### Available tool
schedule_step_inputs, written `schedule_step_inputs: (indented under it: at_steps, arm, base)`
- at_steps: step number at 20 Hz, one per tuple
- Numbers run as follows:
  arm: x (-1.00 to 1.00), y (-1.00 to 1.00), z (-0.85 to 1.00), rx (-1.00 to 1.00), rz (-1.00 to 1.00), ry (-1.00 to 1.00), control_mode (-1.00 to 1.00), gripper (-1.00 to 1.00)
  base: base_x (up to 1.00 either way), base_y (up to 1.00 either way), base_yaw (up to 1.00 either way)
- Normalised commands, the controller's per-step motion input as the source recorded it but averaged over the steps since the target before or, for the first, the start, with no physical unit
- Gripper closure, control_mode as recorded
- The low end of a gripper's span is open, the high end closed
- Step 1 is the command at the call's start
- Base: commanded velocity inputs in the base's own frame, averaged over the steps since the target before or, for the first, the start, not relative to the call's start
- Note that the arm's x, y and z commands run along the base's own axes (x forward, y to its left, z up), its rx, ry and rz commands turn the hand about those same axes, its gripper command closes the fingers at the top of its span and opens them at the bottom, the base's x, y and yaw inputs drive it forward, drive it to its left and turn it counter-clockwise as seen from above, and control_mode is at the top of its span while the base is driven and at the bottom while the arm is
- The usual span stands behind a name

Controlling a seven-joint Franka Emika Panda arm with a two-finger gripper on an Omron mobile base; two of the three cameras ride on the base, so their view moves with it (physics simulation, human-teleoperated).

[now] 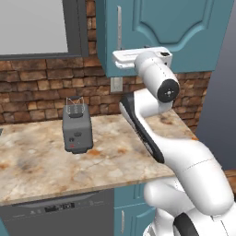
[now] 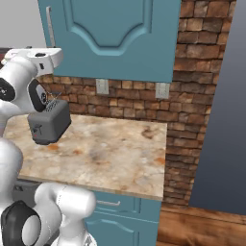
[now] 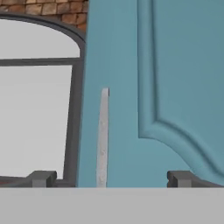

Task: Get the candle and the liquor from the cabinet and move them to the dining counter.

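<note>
Open gripper (image 3: 110,178) faces the shut cabinet (image 1: 184,27) door.

The fingers (image 3: 41,178) stand spread to their widest with nothing between them, the slim silver handle (image 3: 103,138) rising in the gap, near the door's left edge. A window (image 3: 35,118) lies left of the cabinet. Below the cabinet, a grey toaster (image 1: 76,128) stands on the marbled counter (image 1: 41,166) against the brick wall (image 1: 37,87). Candle and liquor cannot be seen with the door shut.

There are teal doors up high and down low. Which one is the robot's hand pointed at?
The wall cabinet above the counter: its silver bar handle stands between the open jaws.
</note>
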Motion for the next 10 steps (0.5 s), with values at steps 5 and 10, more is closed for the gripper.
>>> schedule_step_inputs:
  at_steps: [5,10]
  arm:
    - [0.46,0.01,-0.02,0.00,0.00,0.00,-1.00,-1.00]
    - [0.41,0.10,0.00,0.00,0.00,0.00,-1.00,-1.00]
  base:
    - [0.00,0.00,0.00]
    - [0.00,0.00,0.00]
